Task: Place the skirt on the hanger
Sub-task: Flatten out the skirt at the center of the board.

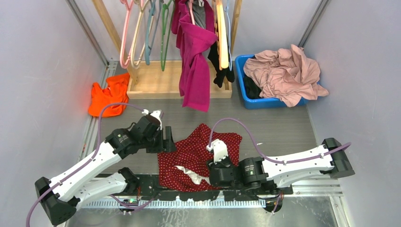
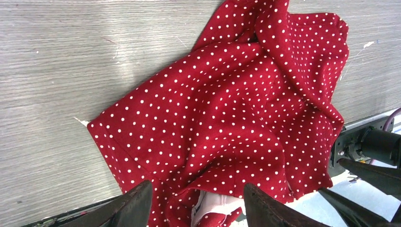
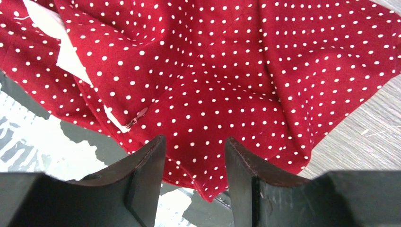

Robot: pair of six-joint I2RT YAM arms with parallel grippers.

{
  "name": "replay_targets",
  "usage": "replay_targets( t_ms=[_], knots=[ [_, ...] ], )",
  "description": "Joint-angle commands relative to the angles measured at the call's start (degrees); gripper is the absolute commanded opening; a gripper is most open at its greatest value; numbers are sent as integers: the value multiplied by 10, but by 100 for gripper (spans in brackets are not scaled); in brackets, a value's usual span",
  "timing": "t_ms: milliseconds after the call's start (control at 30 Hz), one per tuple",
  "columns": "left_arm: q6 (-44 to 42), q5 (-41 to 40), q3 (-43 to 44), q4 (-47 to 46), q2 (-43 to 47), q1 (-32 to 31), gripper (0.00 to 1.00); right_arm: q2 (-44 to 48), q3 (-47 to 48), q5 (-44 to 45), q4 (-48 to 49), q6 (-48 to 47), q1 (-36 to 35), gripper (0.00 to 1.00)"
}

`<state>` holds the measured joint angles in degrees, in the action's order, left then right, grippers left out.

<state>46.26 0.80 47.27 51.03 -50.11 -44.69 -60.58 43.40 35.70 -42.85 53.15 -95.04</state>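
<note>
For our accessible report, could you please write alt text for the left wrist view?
A dark red fabric skirt with small white dots lies crumpled on a grey wood-grain table; the open left gripper hangs over its edge, holding nothing.

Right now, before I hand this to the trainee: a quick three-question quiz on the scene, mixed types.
1. True or false: the skirt hangs in mid-air.
2. What colour is the bin holding the pale pink garment? A green, B blue, C grey.
3. Fill in: the left fingers and right fingers stand ___, gripping nothing.
Key: 1 false, it lies crumpled on the table; 2 B; 3 open.
</note>
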Motion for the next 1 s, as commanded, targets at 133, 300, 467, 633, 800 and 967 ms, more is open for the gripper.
replay_targets(
  t_ms=[133,300,467,633,800,967],
  knots=[
    [6,-13,-7,-2,8,-5,70,12,2,57,16,22,-30,54],
    [8,-12,-13,-6,7,-5,70,20,2,55,22,20,-60,54],
    [8,-11,-15,-9,8,-6,70,-3,10,62,9,31,-80,54],
    [10,-8,-16,-14,5,-5,70,-20,8,70,-14,52,-80,54],
    [10,-6,-15,-17,3,-6,69,-22,2,85,-42,81,-80,54],
    [11,-4,-14,-18,4,-6,69,-26,-11,86,-28,86,-73,56]
  ],
)
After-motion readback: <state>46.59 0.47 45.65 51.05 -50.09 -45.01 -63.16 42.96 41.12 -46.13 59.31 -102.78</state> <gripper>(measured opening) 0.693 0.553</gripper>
